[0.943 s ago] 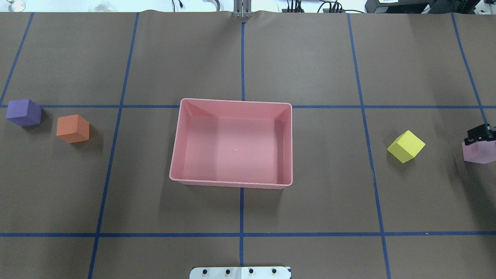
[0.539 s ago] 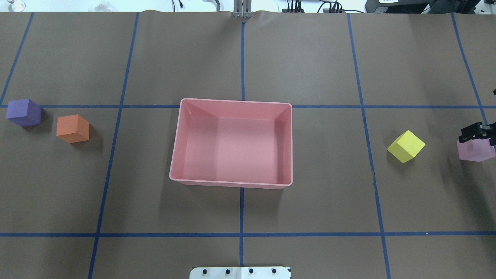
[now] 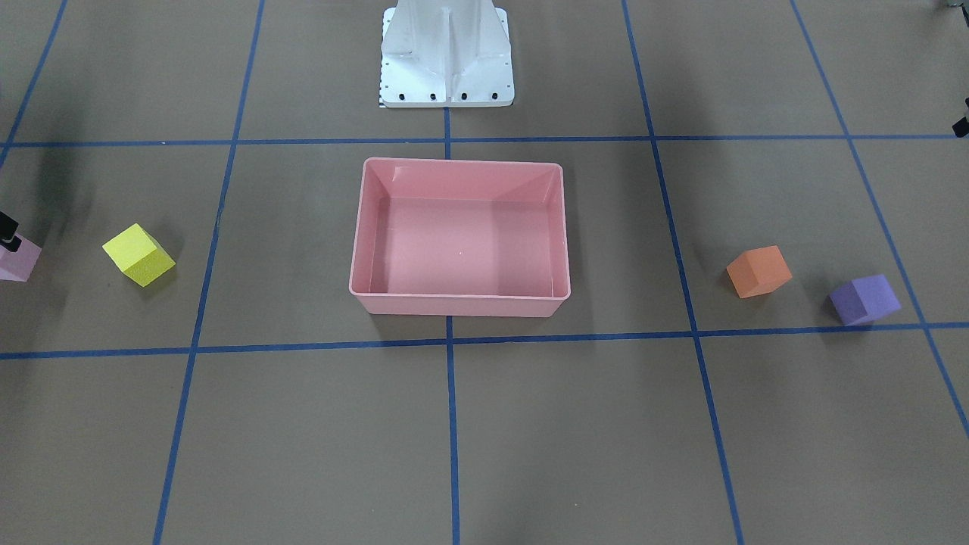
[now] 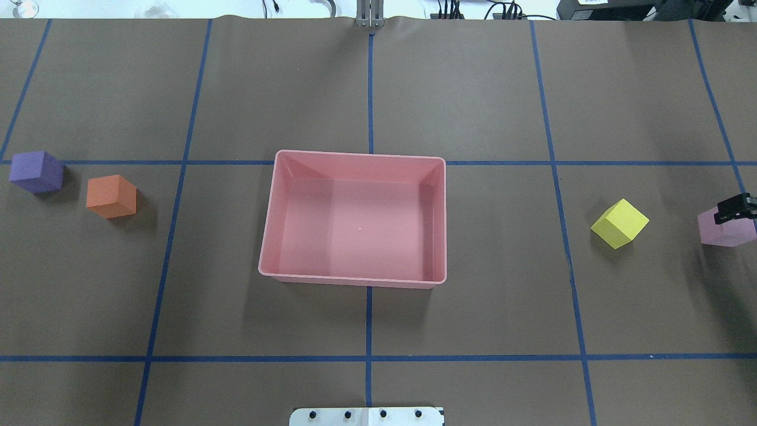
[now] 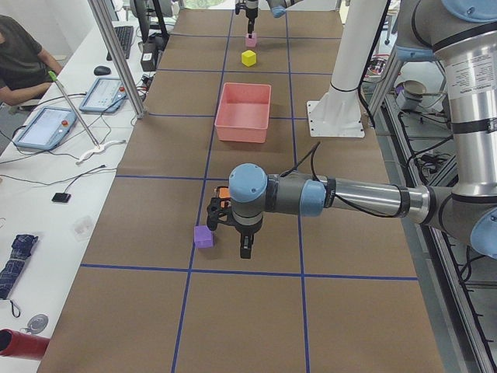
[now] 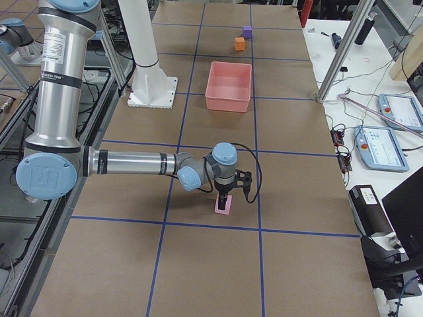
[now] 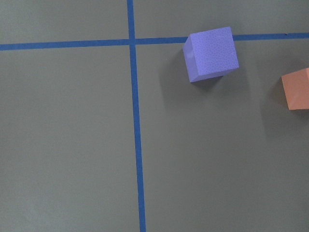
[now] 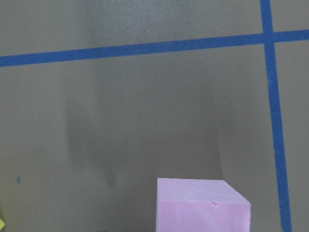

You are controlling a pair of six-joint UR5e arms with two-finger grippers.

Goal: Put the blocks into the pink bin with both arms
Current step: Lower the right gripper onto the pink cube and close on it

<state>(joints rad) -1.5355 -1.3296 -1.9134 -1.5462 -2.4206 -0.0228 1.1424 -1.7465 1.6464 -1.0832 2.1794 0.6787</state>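
The pink bin [image 4: 355, 155] sits mid-table with nothing in it. The purple block [image 4: 36, 171] and orange block [image 4: 111, 196] lie at the overhead view's left. The yellow block [image 4: 619, 223] and light pink block [image 4: 724, 232] lie at its right. My right gripper [image 4: 733, 208] is at the right edge, down on the light pink block, and is open; the block fills the bottom of the right wrist view [image 8: 203, 205]. My left gripper [image 5: 231, 233] shows only in the exterior left view and at the front view's right edge, hovering beside the purple block [image 5: 203, 236]. I cannot tell if it is open.
The white pedestal base [image 3: 447, 53] stands behind the bin on the robot's side. Blue tape lines grid the brown table. The left wrist view shows the purple block [image 7: 211, 54] and part of the orange block [image 7: 295, 89] on the table.
The right gripper shifted slightly at the light pink block, and the block turned squarer and moved a little. The other blocks and the bin have not moved.
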